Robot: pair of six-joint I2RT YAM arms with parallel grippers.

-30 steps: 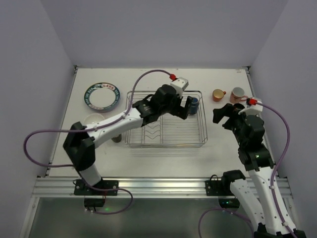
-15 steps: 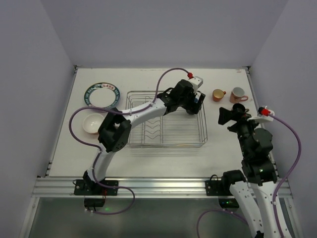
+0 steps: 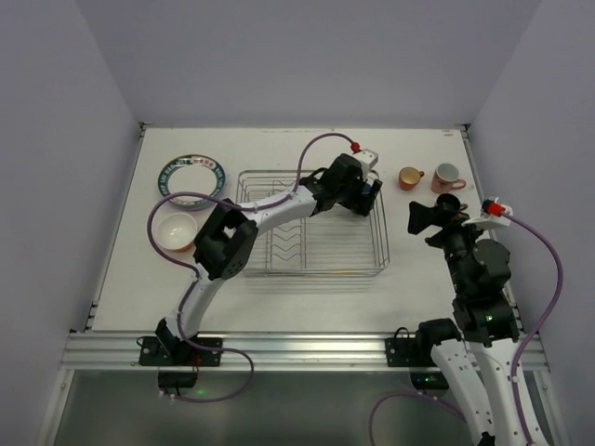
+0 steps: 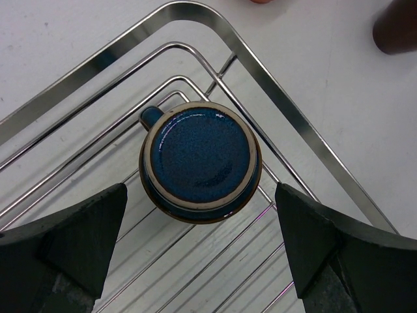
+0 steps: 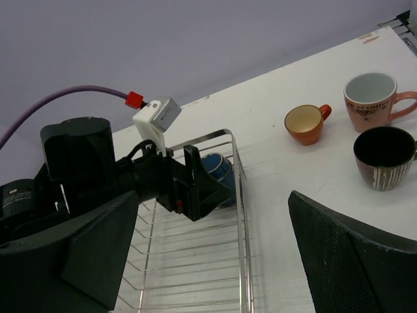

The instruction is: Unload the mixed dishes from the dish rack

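One white table (image 3: 307,297) carries everything. At the middle of the overhead view sits the wire rack (image 3: 316,272), bare except for a blue mug (image 4: 201,160) in its upper right corner. The mug seems to stand upside down, presumably left that way to drain.

A patterned plate (image 3: 191,178) lies on the table at upper left with a bowl (image 3: 175,232) just below it. An orange mug (image 3: 410,177), a pink mug (image 3: 447,177) and a black mug (image 5: 384,156) stand upright at upper right, apparently the drop-off spot.

Stretched across the rack, the left gripper (image 4: 201,195) points down over the blue mug, fingers spread wide on either side without touching it. The right gripper (image 3: 429,216) hovers near the three mugs, likewise spread and holding nothing.
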